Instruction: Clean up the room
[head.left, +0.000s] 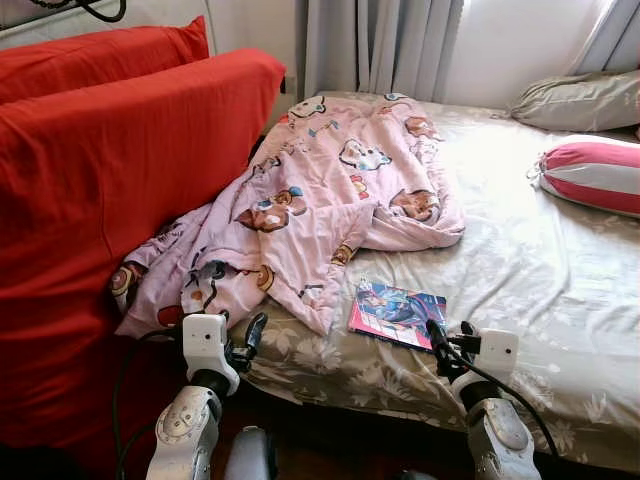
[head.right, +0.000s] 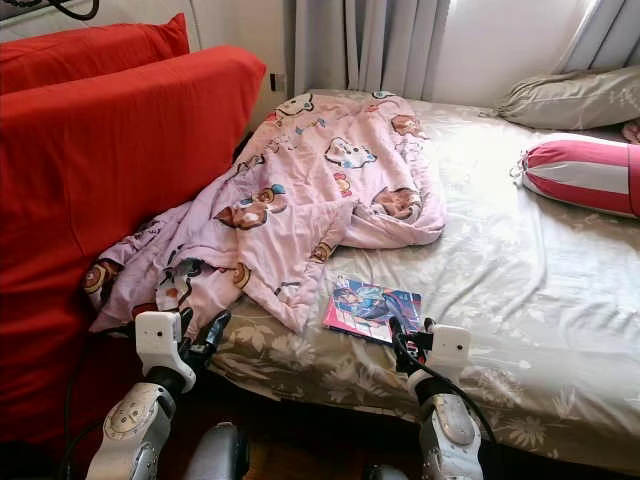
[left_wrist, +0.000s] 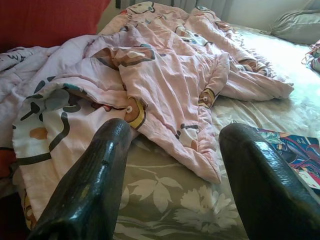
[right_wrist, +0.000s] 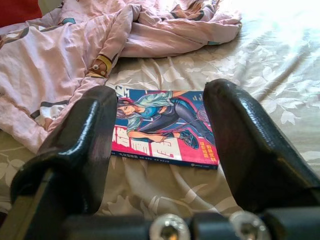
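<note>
A crumpled pink cartoon-print blanket lies across the left half of the bed, its lower end hanging near the bed's front edge. A colourful comic book lies flat on the floral sheet just right of the blanket's hem. My left gripper is open at the bed's front edge, just below the blanket's corner. My right gripper is open too, hovering just in front of the book, touching nothing.
Big red cushions lean against the bed's left side. A pink-and-white striped bolster and a grey pillow lie at the far right. Grey curtains hang behind the bed. Dark floor lies below the bed's front edge.
</note>
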